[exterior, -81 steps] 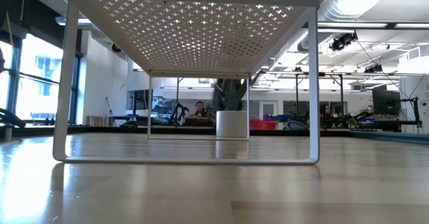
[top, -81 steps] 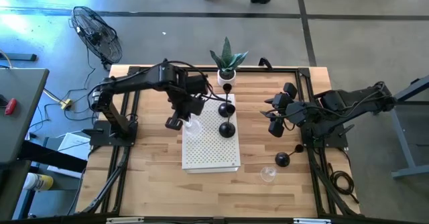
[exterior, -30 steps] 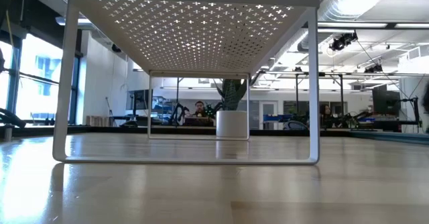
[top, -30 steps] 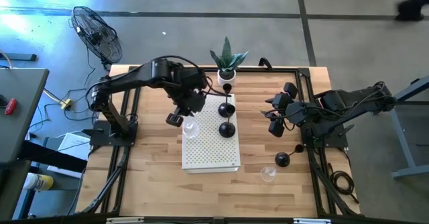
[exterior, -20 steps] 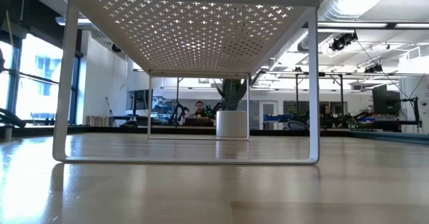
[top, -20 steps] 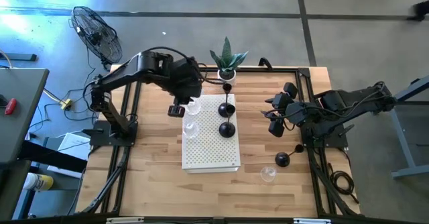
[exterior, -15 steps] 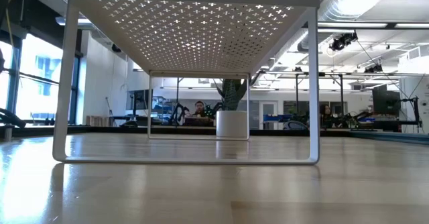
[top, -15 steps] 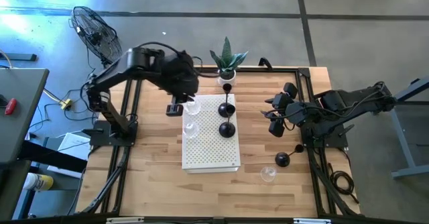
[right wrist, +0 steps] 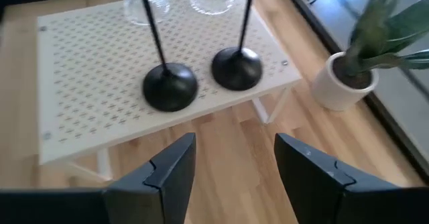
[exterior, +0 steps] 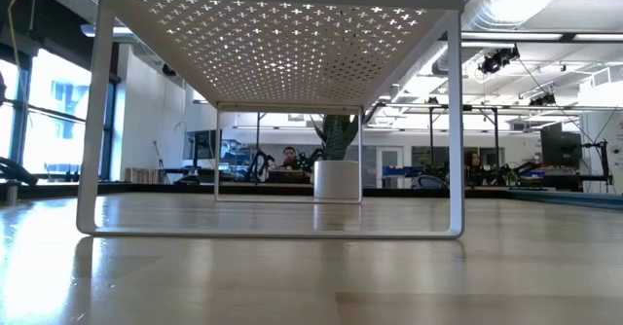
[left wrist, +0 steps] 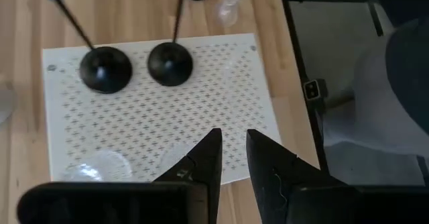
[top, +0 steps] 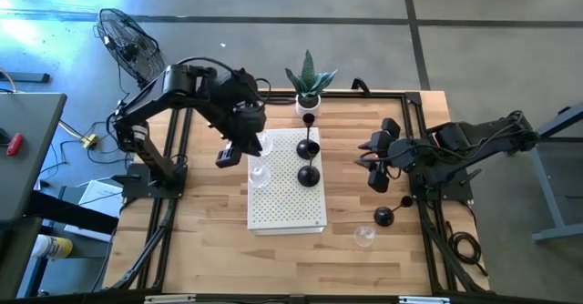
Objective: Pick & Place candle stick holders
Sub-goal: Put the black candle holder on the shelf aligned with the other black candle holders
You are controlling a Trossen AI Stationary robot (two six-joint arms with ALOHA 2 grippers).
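Note:
Two black holders (top: 309,147) (top: 310,175) stand by their round bases on the white perforated rack (top: 287,208). Two clear glass holders (top: 264,145) (top: 260,175) stand on the rack's left part. A third black holder (top: 308,119) stands on the table at the right. A third glass holder (top: 365,238) stands near it. My left gripper (top: 228,156) (left wrist: 233,140) hovers over the rack's left edge, open by a narrow gap and empty. My right gripper (top: 378,172) (right wrist: 234,150) is half open and empty, right of the rack.
A white pot with a green plant (top: 308,99) stands at the table's far edge behind the rack. The rack stands on thin legs (exterior: 90,150) with room beneath it. Bare wood lies near the table's front edge (top: 273,268).
My left gripper has risen from the rack's left part, touching nothing. The glass holder at the rack's far left, covered by the arm before, now shows. The holders on the rack stand as they did.

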